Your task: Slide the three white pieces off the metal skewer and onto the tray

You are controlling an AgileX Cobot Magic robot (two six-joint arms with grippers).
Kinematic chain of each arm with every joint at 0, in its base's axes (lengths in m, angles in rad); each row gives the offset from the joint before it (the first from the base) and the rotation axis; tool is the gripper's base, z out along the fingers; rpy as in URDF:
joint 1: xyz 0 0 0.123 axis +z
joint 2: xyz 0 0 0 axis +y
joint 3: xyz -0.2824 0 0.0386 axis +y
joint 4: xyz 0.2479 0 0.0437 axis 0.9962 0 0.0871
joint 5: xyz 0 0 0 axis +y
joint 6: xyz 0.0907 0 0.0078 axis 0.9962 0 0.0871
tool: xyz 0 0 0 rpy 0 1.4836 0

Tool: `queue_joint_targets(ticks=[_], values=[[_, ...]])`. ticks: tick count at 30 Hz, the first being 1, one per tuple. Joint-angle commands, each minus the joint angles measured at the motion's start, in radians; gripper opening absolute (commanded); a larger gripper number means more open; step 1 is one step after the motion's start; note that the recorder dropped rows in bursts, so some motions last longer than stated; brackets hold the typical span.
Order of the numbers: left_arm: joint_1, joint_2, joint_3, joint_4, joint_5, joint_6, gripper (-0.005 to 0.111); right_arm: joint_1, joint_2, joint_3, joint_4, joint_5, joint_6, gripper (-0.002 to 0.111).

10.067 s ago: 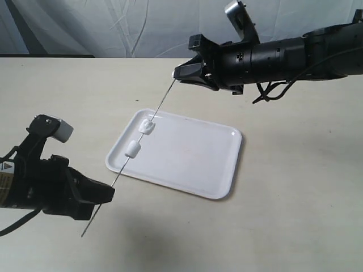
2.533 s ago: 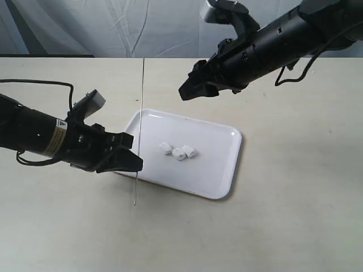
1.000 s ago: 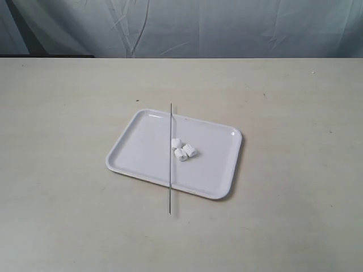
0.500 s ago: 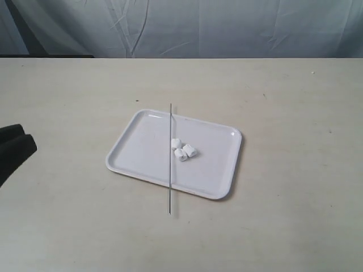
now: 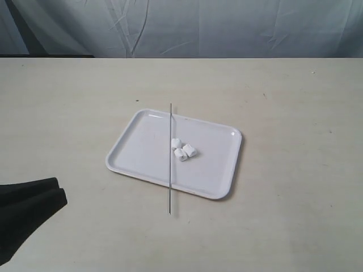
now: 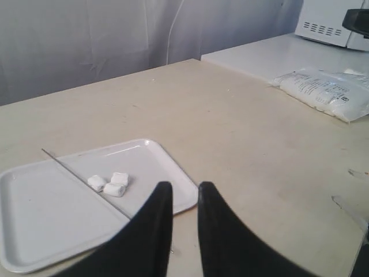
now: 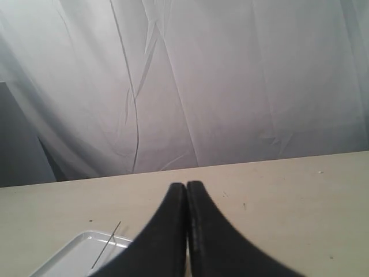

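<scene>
You'll find the three pieces (image 5: 182, 149) clustered on the tray (image 5: 142, 164), just beside the skewer (image 5: 170, 175), which lies across the tray with one end on the surface (image 5: 283, 215). Off the tray, the left end effector (image 6: 185, 184) is slightly parted and empty. The right end effector (image 7: 185, 186) is pressed together, also empty.

My left gripper (image 6: 184, 186) shows me two matte black fingers (image 6: 153, 236), broad at the root and curving in to blunt, rounded tips (a faint sheen runs along their inner edges). The right gripper (image 7: 185, 184) has the same black, tapered pair. In the exterior view the left one reads as a plain dark wedge at the near left.
</scene>
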Motion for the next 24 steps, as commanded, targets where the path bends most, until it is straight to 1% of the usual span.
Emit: queue_joint_targets(ticks=[1,10,12,14,16,17,19,20,22,24], values=[[-0.006,-0.005,0.002,0.001,-0.008,-0.005,0.017,0.004,-0.006,0.006,0.004,0.001,-0.001,-0.001],[-0.006,-0.005,0.002,0.001,-0.008,-0.002,0.017,0.004,-0.006,0.006,0.004,0.001,-0.001,-0.001],[-0.008,-0.005,0.002,-0.021,-0.008,-0.002,0.017,0.004,-0.006,0.006,0.004,0.003,-0.001,-0.001],[-0.008,-0.005,0.002,-0.041,-0.008,0.002,0.017,0.004,-0.006,0.006,-0.032,-0.028,-0.007,-0.001],[-0.008,-0.005,0.002,-0.076,-0.008,0.031,0.017,0.004,-0.006,0.015,-0.115,-0.042,-0.004,-0.001],[-0.008,-0.005,0.002,-0.113,0.052,0.051,0.017,0.004,-0.006,0.025,-0.172,-0.062,0.019,-0.001],[-0.008,-0.005,0.002,-0.228,0.228,0.087,0.017,0.004,-0.006,0.049,-0.338,-0.127,0.158,-0.001],[-0.013,-0.005,0.002,-0.328,0.340,0.119,0.017,0.004,-0.006,0.061,-0.422,-0.152,0.266,-0.001],[-0.035,-0.005,0.002,-0.568,0.535,0.184,0.017,0.004,-0.006,0.073,-0.661,-0.176,0.512,-0.001],[-0.076,-0.005,0.002,-0.805,0.641,0.257,0.017,0.004,-0.006,0.075,-0.857,-0.166,0.712,-0.001]])
